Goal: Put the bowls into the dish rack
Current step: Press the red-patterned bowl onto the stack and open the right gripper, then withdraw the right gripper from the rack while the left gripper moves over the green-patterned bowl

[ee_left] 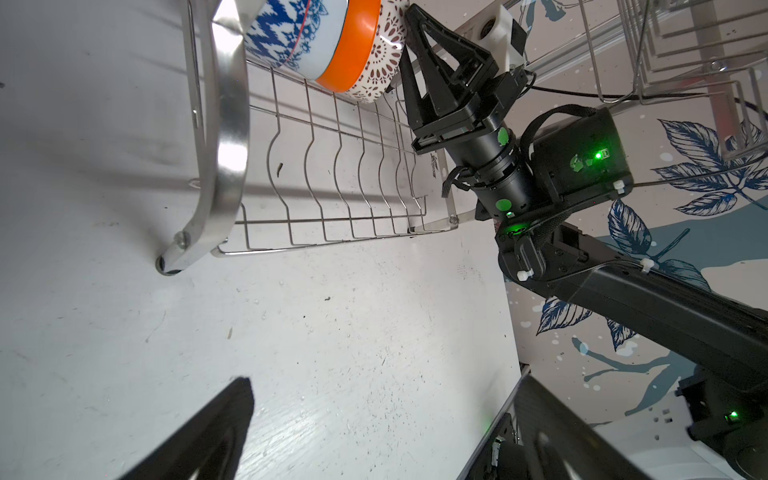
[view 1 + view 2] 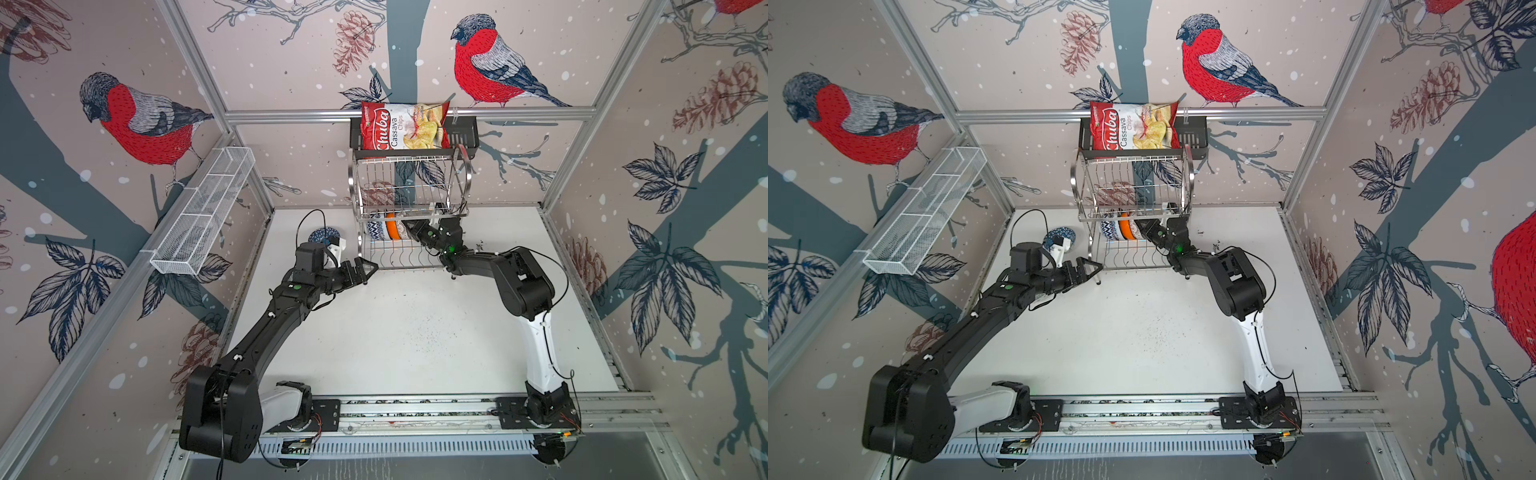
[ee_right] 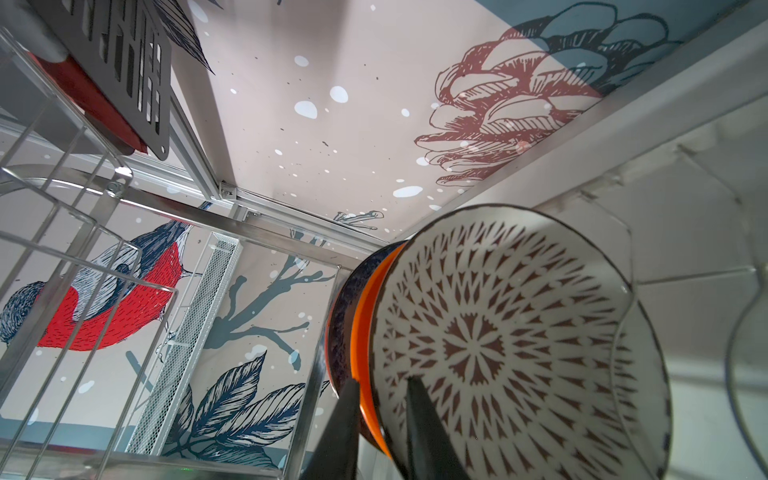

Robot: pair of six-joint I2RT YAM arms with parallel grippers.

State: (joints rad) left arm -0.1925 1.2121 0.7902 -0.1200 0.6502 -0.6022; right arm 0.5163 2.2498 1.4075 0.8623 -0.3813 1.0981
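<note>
One two-tier dish rack (image 2: pixel 409 195): shiny steel wire, curved tube sides. The left gripper (image 2: pixel 369 272) hangs spread wide; the right gripper (image 3: pixel 382 384) straddles the brown-patterned bowl (image 3: pixel 519 345) at its rim, whether clamped I cannot tell. Three glossy round bowls (image 1: pixel 353 45) stand on edge in its lower tier; a fourth bowl (image 2: pixel 319 236), blue, sits outside

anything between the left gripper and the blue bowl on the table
No separate object. The blue bowl lies behind the left gripper, partly hidden by that arm's white camera mount; the open jaws face the dish rack.
</note>
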